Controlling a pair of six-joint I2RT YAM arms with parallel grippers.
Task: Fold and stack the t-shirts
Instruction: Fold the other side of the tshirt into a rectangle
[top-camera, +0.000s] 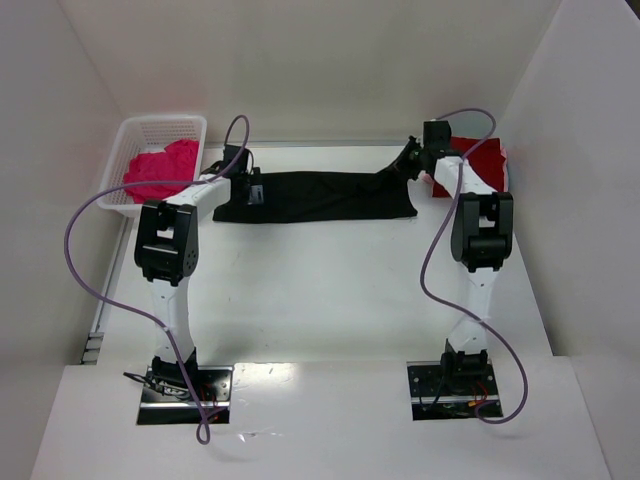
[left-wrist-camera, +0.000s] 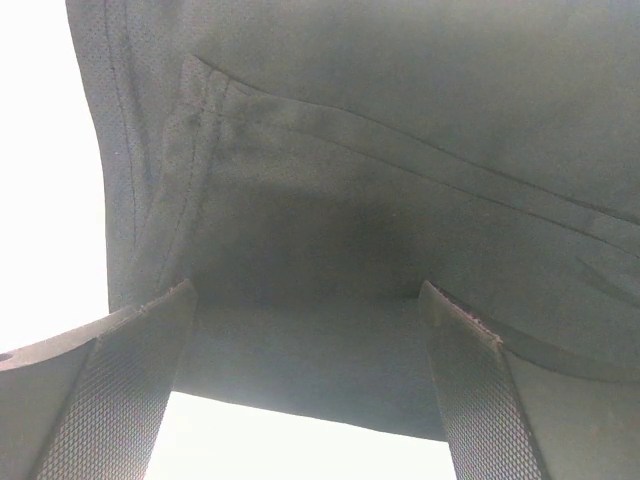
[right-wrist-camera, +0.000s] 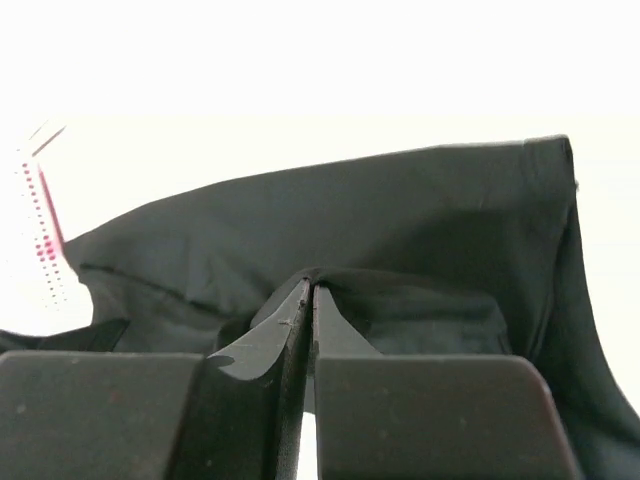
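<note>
The black shirt (top-camera: 320, 195) lies flat in a long strip near the far edge of the desk (top-camera: 330, 290), running from left to right. The left gripper (top-camera: 243, 188) is over the left end of the black shirt. Its two fingers (left-wrist-camera: 130, 390) stand wide apart with nothing between them, and the dark cloth with its sewn hem lies just under them. I cannot tell if they touch the cloth. The right gripper (top-camera: 405, 165) is at the right end of the black shirt. Its fingers (right-wrist-camera: 270, 340) are pressed tight together and pinch a small fold of the black cloth at their tips. The pink shirt (top-camera: 160, 172) sits bunched up in the white basket (top-camera: 165, 125) at the far left corner of the desk. The red shirt (top-camera: 485, 160) lies at the far right corner, partly hidden behind the right arm.
</note>
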